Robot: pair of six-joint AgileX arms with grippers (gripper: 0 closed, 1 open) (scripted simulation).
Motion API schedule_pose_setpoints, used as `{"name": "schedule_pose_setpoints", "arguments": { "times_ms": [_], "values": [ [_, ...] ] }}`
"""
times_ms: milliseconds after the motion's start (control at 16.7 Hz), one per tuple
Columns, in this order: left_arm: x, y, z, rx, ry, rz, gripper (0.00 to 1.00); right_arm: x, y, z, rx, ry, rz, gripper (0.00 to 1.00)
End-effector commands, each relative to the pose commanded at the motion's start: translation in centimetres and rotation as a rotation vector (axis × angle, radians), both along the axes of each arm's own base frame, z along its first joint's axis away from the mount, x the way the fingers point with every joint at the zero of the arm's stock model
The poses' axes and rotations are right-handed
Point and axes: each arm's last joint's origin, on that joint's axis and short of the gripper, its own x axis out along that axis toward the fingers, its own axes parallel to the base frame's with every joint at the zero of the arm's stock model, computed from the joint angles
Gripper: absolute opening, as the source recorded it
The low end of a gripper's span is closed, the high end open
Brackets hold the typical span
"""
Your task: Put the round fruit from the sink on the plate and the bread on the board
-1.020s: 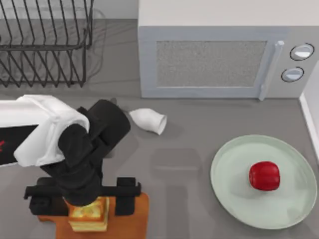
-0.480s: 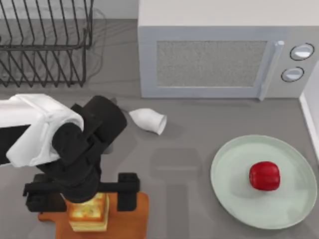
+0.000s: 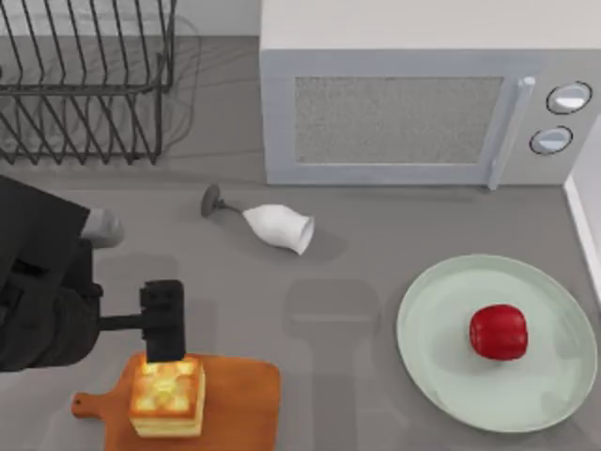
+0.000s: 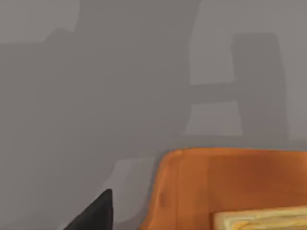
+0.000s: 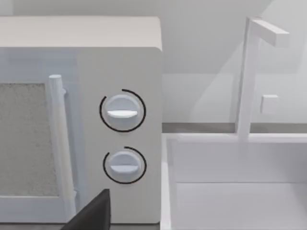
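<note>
The bread (image 3: 167,395) stands on the left part of the wooden board (image 3: 239,404) at the table's front left, with nothing holding it. My left gripper (image 3: 94,324) hangs open just behind and left of the bread, with one black finger (image 3: 161,319) showing. In the left wrist view I see the board (image 4: 230,182), a corner of the bread (image 4: 264,220) and a fingertip (image 4: 96,215). The red round fruit (image 3: 498,331) rests on the mint-green plate (image 3: 441,366) at the right. My right arm is parked facing the sink (image 5: 230,191), one open fingertip (image 5: 93,215) in view.
A white wine glass (image 3: 277,227) lies on its side mid-table. The microwave (image 3: 413,103) stands at the back, with a wire dish rack (image 3: 84,85) at the back left. The sink's rim (image 3: 587,221) runs along the right edge. A faucet (image 5: 249,76) rises behind the sink.
My left arm has pulled away to the left from the bread, leaving it on the board. The wine glass's stem and foot are now uncovered. Fruit and plate have not moved.
</note>
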Motion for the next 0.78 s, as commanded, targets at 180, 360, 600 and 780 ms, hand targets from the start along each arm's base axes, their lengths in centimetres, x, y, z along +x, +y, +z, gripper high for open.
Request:
{"name": "schedule_pose_setpoints", "arguments": {
  "times_ms": [180,360,600,780],
  "values": [
    [-2.6,3.1,0.2,-0.042,-0.244,0.019,1.00,0.0,0.0,0.0,0.000,0.000,0.000,1.00],
    [-5.0,5.4,-0.4,-0.036,-0.519,0.051,1.00,0.0,0.0,0.0,0.000,0.000,0.000,1.00],
    [-6.7,7.3,-1.5,0.048,-0.865,0.106,1.00,0.0,0.0,0.0,0.000,0.000,0.000,1.00],
    [-7.1,8.1,-2.0,0.123,-1.036,0.141,1.00,0.0,0.0,0.0,0.000,0.000,0.000,1.00]
  ]
}}
